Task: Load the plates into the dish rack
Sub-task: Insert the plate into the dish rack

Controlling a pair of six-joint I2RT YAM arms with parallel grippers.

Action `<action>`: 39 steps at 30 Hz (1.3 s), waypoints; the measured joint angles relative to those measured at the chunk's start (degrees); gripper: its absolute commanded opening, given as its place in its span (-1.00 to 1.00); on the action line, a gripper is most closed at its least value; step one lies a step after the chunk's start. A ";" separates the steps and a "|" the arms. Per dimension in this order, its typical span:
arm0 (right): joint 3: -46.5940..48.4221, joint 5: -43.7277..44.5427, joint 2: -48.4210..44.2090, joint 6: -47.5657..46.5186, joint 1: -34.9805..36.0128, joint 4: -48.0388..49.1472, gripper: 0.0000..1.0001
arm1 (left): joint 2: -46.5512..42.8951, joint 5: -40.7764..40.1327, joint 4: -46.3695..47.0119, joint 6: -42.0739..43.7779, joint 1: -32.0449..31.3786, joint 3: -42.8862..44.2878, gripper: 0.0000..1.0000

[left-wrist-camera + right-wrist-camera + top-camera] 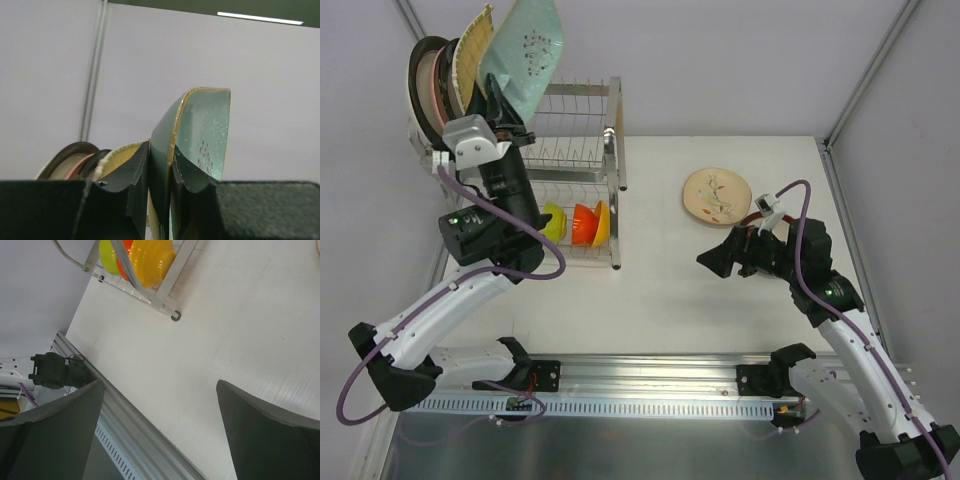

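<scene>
Your left gripper (161, 172) is clenched on the pale teal rectangular dish (526, 48), its two black fingers (131, 172) pinching the dish's lower edge from both faces. The dish stands on edge, leaning a little to the right, over the left end of the upper tier of the shiny silver wire dish rack (612, 130). The gripper hides the bottom edge, so you cannot tell whether it is seated among the prongs. Just to its left, the yellow woven square plate (473, 45) stands on edge, and further left is a row of round plates (428, 80), dark-rimmed and pink-rimmed, all upright and close together. On the lower tier, the small green bowl (552, 222), orange bowl (583, 224) and yellow bowl (603, 222) sit side by side on their edges. Your right gripper (160, 430) is released, jaws spread wide with nothing between them, hanging above the white table (670, 310). The beige floral round plate (717, 195) lies flat on the table to the right of the rack, near that gripper but not touching it.
</scene>
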 measured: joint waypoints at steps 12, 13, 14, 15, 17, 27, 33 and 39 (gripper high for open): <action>0.00 3.63 -0.02 -3.28 2.73 -2.67 0.99 | -5.57 -2.73 2.60 4.50 6.84 -8.59 -1.00; 0.00 4.07 0.00 -3.56 3.02 -2.86 0.99 | -5.57 -2.80 2.49 4.31 7.58 -9.16 -1.00; 0.00 4.42 0.00 -3.80 3.34 -2.99 0.99 | -5.57 -2.89 2.16 4.02 8.31 -9.62 -1.00; 0.00 4.79 0.00 -4.09 3.65 -3.10 0.99 | -5.55 -3.19 1.70 3.61 9.05 -9.97 -1.00; 0.00 5.64 -0.02 -4.66 4.28 -3.37 0.99 | -5.49 -3.58 1.09 2.38 10.43 -10.58 -1.00; 0.00 9.33 -0.39 -6.88 6.60 -4.33 0.99 | -2.47 -4.17 -1.68 -3.45 14.27 -10.86 -1.00; 0.00 10.88 -1.03 -7.67 7.82 -4.52 0.99 | 0.42 -3.10 -2.23 -3.58 14.62 -10.86 -1.00; -0.02 11.87 -1.25 -8.00 8.33 -4.72 0.99 | 3.26 -0.11 -2.34 -1.64 14.60 -10.73 -1.00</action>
